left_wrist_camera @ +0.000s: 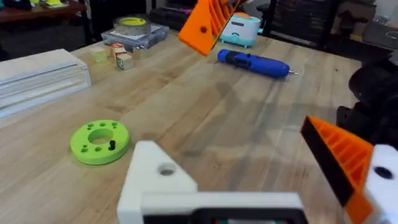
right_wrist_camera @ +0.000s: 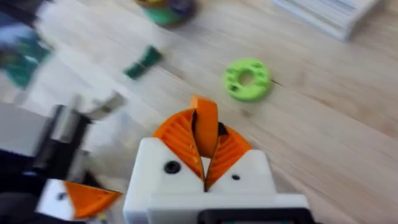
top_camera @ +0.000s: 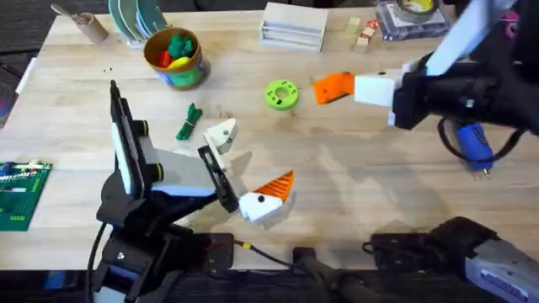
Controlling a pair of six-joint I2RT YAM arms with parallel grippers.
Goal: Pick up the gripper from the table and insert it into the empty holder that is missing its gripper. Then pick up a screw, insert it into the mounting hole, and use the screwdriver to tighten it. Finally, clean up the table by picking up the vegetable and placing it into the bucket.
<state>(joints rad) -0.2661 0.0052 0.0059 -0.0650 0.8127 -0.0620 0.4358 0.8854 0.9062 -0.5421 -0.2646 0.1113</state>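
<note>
left tool [top_camera: 251,160] gapes open, holder [top_camera: 223,135] bare; right tool [top_camera: 324,88] clamps the gripper [right_wrist_camera: 205,121], so you align squarely, slide slow.

One green disc [top_camera: 281,94]; one blue screwdriver [top_camera: 473,145]; one bucket [top_camera: 175,57]; one green vegetable [top_camera: 189,123].

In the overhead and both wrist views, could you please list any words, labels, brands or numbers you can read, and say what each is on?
No text reads legibly in any view.
Stacked flat boxes: no markings can be made out.
Small blocks: faces too blurred to read.
Tape roll: any print too small to read.
Screwdriver: no label visible.
</note>
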